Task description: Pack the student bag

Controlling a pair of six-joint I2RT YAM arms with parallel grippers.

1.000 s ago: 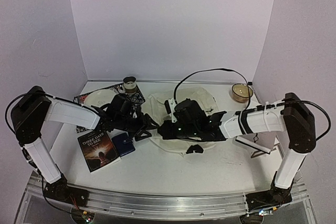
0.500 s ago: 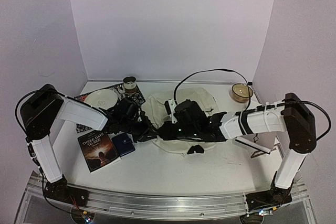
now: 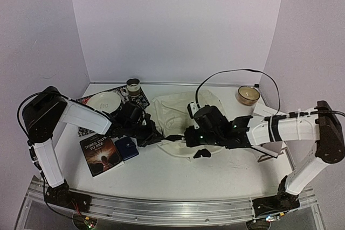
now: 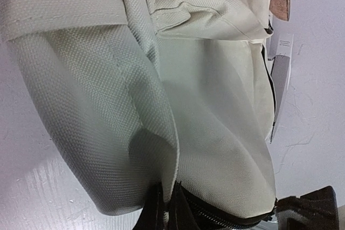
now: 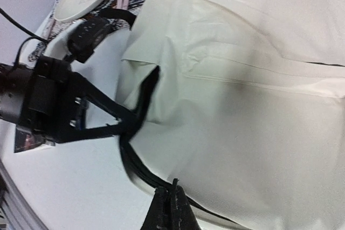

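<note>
cream student bag [image 3: 173, 109], book [image 3: 101, 155] titled "three days to see"

The student bag [image 4: 205, 133] is matt cream cloth with a coarse visible weave, edged by a faintly shiny black zipper [image 4: 232, 222]. The white tabletop [image 4: 315, 149] looks smooth, slightly glossy and finely scuffed; the book [image 3: 101, 154] has a glossy cover.

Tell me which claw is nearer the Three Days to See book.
Left. The left claw pinches the backpack edge just right of the book; the right claw grips the backpack farther right.
</note>
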